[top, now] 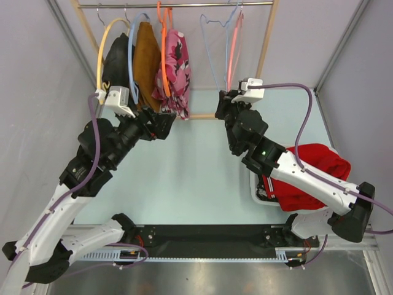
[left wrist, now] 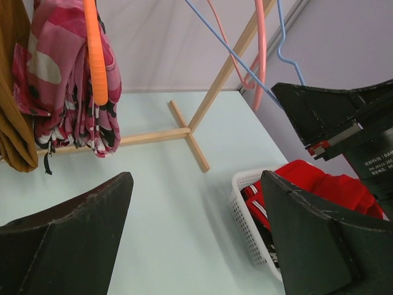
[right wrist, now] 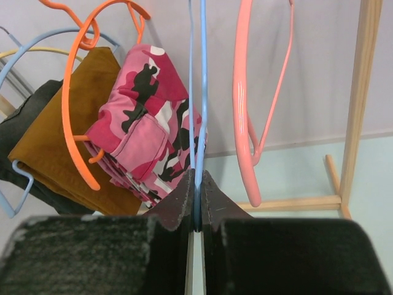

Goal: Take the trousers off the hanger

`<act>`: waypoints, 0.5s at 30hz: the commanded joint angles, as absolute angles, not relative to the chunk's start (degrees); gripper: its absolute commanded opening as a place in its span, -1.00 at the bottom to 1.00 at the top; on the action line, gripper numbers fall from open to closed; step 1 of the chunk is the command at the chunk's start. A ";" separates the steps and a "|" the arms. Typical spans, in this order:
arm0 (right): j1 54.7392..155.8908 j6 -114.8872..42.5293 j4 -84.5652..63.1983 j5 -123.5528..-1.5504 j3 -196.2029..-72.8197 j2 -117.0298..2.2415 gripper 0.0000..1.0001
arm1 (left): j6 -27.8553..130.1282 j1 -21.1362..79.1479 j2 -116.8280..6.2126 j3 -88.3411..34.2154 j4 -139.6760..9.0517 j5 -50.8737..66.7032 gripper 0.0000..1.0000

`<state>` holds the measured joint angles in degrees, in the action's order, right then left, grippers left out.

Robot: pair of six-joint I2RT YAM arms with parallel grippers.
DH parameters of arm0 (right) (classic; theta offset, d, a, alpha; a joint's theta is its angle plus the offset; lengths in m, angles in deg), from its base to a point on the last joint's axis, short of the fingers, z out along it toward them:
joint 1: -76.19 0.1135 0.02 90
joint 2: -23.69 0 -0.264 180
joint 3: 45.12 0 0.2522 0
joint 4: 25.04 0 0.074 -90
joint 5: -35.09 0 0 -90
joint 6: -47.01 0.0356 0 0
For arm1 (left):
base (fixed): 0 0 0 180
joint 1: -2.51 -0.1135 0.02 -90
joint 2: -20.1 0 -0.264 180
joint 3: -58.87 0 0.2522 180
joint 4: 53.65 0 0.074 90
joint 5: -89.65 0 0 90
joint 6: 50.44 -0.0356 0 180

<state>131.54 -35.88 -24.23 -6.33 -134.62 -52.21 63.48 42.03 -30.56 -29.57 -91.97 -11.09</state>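
On my left, the black trousers (top: pixel 116 58) hang on a yellow hanger (top: pixel 103 43) from the wooden rack (top: pixel 268 37), with pale grey walls behind. My left gripper (top: pixel 167 123) gapes, holding nothing, just beside the pink garment (top: pixel 175 67). My right gripper (right wrist: pixel 198 203) is clamped on a bare blue hanger (right wrist: pixel 204 74). Far right, the red trousers (top: pixel 319 163) fill a white basket (left wrist: pixel 245 215) on the mint tabletop (top: pixel 196 172).
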 commanded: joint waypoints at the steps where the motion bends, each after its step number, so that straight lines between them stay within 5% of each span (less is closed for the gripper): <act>1: 129.98 -32.28 -30.00 -6.13 -134.90 -53.30 -1.00 | 63.11 42.15 -30.53 -29.34 -90.36 -9.93 0.83; 15: 128.31 -23.14 -29.91 -6.31 -135.34 -56.38 -1.00 | 63.11 42.15 -30.26 -29.16 -90.53 -9.84 0.82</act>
